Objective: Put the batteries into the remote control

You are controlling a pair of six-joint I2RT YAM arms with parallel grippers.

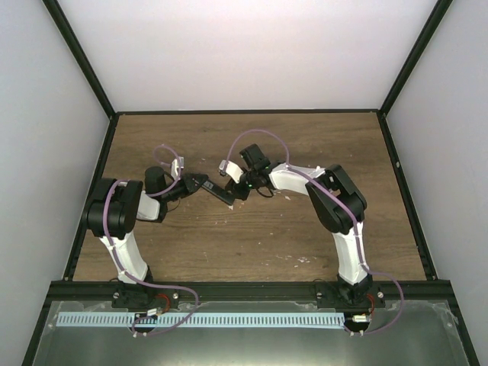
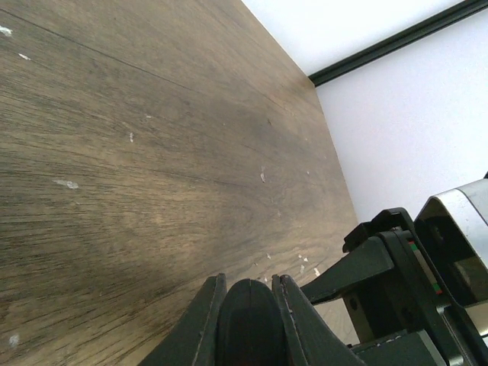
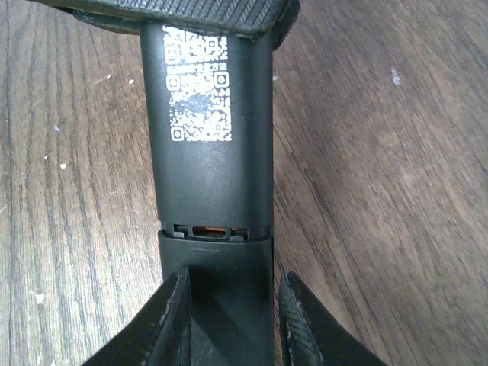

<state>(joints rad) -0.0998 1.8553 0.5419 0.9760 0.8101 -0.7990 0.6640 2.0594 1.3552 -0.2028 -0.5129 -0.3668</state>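
Count: 1 remote control point(image 1: 216, 191), 2 arms (left arm point(image 1: 122, 229), right arm point(image 1: 343, 221)), 2 grippers.

Remote control sits over the middle of the table point(image 1: 252, 145), spanning btwn the two grippers and slanted in top view. Can't tell if it's lifted or touching the wood.

left gripper point(image 1: 195, 183): its 2 fingers point(image 2: 200, 329) are clamped on one end of the remote control. Left wrist view shows the rounded black end wedged tight btwn them, no gap either side.

right gripper point(image 1: 239, 191): 2 fingers point(image 3: 177, 320) straddle the opposite end, one each side. The finger at pic left looks flush w/ the remote's edge. The other shows a thin sliver of wood btwn it & the body. Can't tell whether this is a real grip.

Right wrist view, remote control's back faces the camera:
- 1 white QR-type print point(image 3: 200, 84), scuffed patch mid-block
- 1 seam point(image 3: 252, 238) across the body
- 1 small orange bit point(image 3: 210, 230) showing in a slot at that seam
- ribbed pad of the left gripper overlaps the far end, at the top of the frame

Table is brown wood grain w/ several scattered white flecks point(image 3: 395, 76).
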